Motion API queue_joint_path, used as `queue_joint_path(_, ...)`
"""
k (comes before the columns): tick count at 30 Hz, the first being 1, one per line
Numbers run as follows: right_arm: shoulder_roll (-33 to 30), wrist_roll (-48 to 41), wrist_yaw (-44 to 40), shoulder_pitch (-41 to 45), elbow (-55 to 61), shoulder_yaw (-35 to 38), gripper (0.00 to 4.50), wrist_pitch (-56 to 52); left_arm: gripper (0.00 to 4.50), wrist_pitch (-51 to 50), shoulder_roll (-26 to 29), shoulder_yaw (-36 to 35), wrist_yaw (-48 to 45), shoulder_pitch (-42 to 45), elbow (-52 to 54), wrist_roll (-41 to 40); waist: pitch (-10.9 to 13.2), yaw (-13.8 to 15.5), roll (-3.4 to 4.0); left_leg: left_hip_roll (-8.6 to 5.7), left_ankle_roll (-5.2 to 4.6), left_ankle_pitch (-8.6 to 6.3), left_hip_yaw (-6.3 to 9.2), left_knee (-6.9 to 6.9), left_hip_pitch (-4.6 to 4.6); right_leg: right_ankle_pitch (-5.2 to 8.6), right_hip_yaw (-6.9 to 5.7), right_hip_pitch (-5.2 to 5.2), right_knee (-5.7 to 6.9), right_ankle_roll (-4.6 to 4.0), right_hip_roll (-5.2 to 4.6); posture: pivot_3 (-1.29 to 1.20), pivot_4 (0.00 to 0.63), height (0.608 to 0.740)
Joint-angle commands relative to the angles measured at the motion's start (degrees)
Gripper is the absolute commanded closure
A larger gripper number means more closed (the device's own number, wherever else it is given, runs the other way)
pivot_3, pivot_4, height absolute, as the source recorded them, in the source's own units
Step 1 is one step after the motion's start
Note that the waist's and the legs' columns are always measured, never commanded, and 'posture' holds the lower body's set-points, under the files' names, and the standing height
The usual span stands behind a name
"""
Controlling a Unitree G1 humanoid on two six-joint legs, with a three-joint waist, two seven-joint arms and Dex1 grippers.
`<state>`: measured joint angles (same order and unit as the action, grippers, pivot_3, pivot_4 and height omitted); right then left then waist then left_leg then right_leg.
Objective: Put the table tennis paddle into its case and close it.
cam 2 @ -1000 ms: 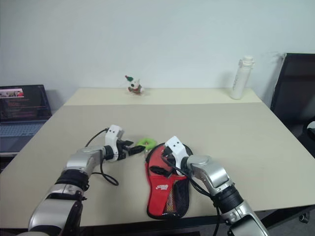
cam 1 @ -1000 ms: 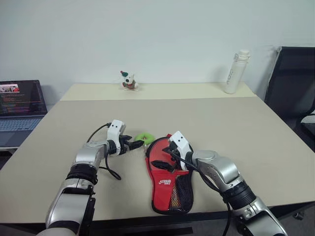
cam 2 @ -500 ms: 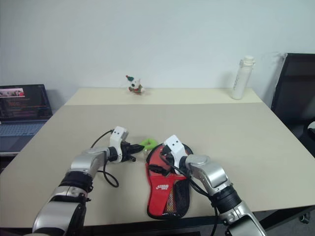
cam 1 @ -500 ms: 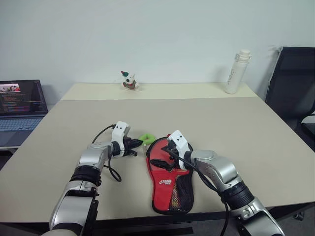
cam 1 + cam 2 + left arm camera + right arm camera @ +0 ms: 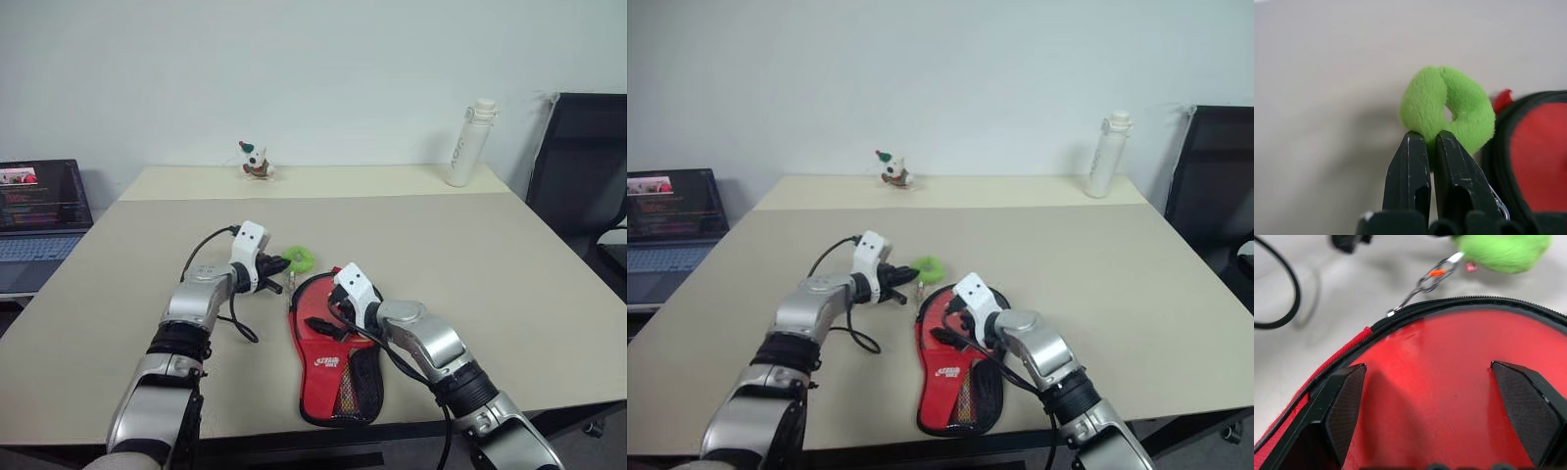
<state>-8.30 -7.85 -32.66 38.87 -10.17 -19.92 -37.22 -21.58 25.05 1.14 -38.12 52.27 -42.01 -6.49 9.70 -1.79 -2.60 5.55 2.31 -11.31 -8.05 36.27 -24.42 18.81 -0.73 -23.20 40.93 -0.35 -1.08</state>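
The case (image 5: 333, 362), red-faced with black edging and a mesh panel, lies flat near the table's front edge. A fuzzy green ring (image 5: 1449, 105) hangs off its zip by a short metal chain (image 5: 1425, 284). My left gripper (image 5: 277, 266) is shut on that ring, holding it just above the table beside the case's round end. My right gripper (image 5: 328, 311) is open, its fingers spread over the case's red face (image 5: 1449, 352). The table tennis paddle is hidden.
A laptop (image 5: 39, 211) sits off the table's left side. A small toy figure (image 5: 256, 161) and a white bottle (image 5: 468, 143) stand at the far edge. A black chair (image 5: 583, 166) is at the right. The table's bare surface (image 5: 470, 255) stretches beyond the case.
My left gripper shut on the green ring, then lifted it a little up and away from me. The right gripper stayed open on the case.
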Motion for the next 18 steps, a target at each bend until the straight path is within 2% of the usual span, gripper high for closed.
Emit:
queue_joint_path(1, -0.18, 0.76, -1.79, -2.11, -0.13, -2.17, 0.00, -1.49, 4.48, 7.89, -2.55, 0.53, 4.30, 5.77, -10.22, 3.20, -0.01, 0.01, -0.01, 0.00, 0.00, 0.00, 0.00, 0.01, 0.00, 0.00, 0.00, 0.00, 0.00, 0.00, 0.00, 0.00, 0.150, 0.740)
queue_joint_path(8, -1.35, 1.82, -3.54, -4.38, 1.99, -4.21, 0.00, -3.38, 4.48, 19.04, -8.18, 2.72, 9.90, 12.99, -26.23, 9.05, -0.02, 0.00, -0.03, -0.01, 0.00, 0.00, 0.01, 0.03, 0.00, 0.00, -0.01, 0.01, 0.00, 0.00, 0.01, 0.00, 0.150, 0.740)
queue_joint_path(18, -2.18, 2.90, -4.00, -8.28, 5.77, -6.40, 0.00, -5.87, 4.48, 25.40, -13.83, 3.47, 16.39, 18.27, -32.83, 14.15, -0.05, 0.01, -0.06, -0.03, 0.00, 0.00, 0.03, 0.09, 0.00, 0.01, -0.04, 0.04, 0.03, 0.01, 0.01, 0.00, 0.150, 0.740)
